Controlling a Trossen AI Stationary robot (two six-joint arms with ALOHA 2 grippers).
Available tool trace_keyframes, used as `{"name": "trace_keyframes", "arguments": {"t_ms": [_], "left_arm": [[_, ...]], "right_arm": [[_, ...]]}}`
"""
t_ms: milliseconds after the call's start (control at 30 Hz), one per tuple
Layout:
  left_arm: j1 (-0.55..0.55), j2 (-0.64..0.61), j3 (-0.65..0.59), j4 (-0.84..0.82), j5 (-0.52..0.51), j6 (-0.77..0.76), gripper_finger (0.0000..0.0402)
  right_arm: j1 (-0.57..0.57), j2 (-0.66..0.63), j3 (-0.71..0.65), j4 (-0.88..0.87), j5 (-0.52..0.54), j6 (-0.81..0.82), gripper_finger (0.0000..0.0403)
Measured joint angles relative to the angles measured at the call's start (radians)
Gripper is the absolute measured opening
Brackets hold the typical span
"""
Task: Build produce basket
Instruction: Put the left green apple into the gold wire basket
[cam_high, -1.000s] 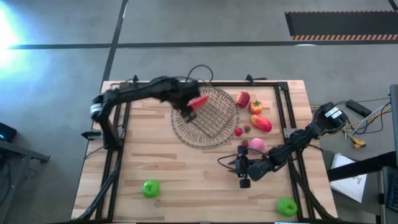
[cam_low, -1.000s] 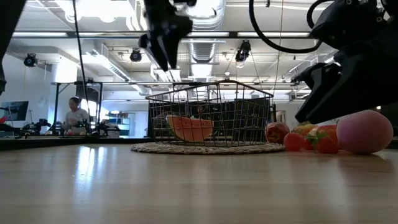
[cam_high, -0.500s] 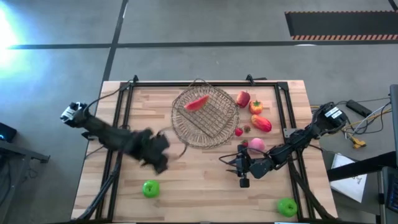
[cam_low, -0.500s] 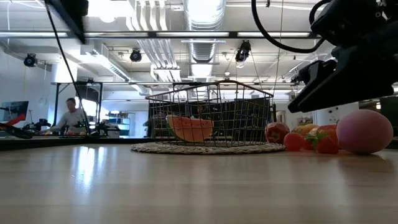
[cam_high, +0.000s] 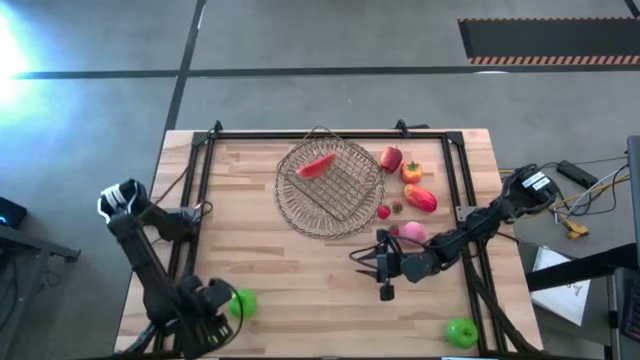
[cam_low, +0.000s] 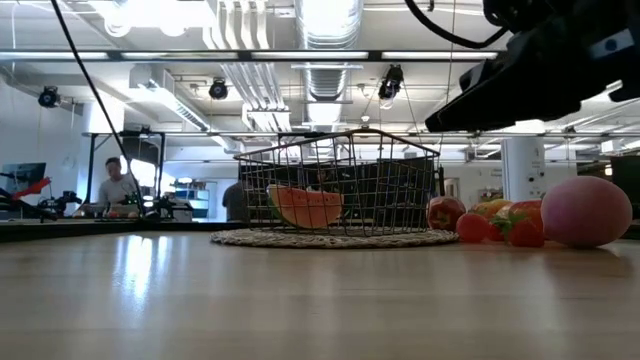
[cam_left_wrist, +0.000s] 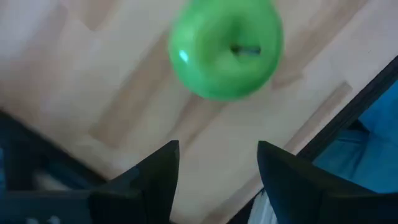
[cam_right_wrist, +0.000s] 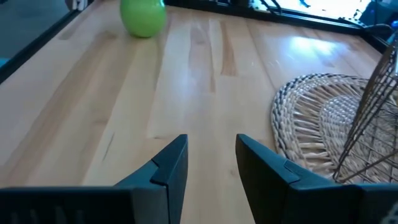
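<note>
The wire basket (cam_high: 338, 188) stands on a round woven tray (cam_high: 300, 215) at the table's far middle, with a red watermelon slice (cam_high: 320, 165) inside it; the slice also shows in the low view (cam_low: 305, 207). My left gripper (cam_left_wrist: 217, 177) is open and empty just left of a green apple (cam_left_wrist: 227, 50) that sits on the table near the near-left corner (cam_high: 242, 303). My right gripper (cam_high: 372, 265) is open and empty near the tray's near-right side. More produce lies right of the basket: a red apple (cam_high: 390, 158), an orange piece (cam_high: 411, 171), a salmon-red piece (cam_high: 421, 198) and a pink piece (cam_high: 412, 232).
A second green apple (cam_high: 461, 331) sits near the near-right corner. Small red pieces (cam_high: 384, 211) lie between the tray and the pink piece. Black frame rails (cam_high: 190, 200) run along the table's left, right and far sides. Bare wood lies in the near middle (cam_high: 320, 300).
My left gripper has swung from above the basket toward the table's near-left corner and come down beside the green apple. The watermelon slice has stayed in the basket. My right arm has risen a little in the low view.
</note>
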Motion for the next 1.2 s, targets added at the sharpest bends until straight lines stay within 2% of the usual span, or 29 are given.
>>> {"name": "trace_keyframes", "arguments": {"t_ms": [200, 367, 533, 733, 833, 1033, 1200], "left_arm": [[0.000, 0.079, -0.123, 0.116, -0.047, -0.003, 0.0199], [0.010, 0.107, -0.166, 0.149, -0.122, 0.044, 0.0199], [0.009, 0.109, -0.184, 0.157, -0.295, 0.096, 0.0199], [0.014, 0.120, -0.223, 0.262, -0.495, 0.270, 0.0199], [0.021, 0.126, -0.254, 0.325, -0.567, 0.288, 0.0199], [0.038, 0.151, -0.329, 0.547, -0.627, 0.349, 0.0199], [0.046, 0.194, -0.356, 0.702, -0.705, 0.447, 0.0199]], "right_arm": [[-0.025, 0.000, 0.000, 0.000, -0.001, 0.003, 0.0127], [-0.055, 0.000, 0.000, 0.001, -0.002, 0.043, 0.0128], [-0.079, 0.000, 0.000, 0.009, -0.028, 0.043, 0.0128], [-0.091, 0.000, 0.000, 0.065, -0.111, 0.023, 0.0128], [-0.094, 0.000, 0.000, 0.100, -0.139, -0.008, 0.0131], [-0.146, 0.007, 0.000, 0.121, -0.231, -0.003, 0.0179], [-0.192, 0.116, 0.051, 0.221, -0.402, -0.007, 0.0232]]}}
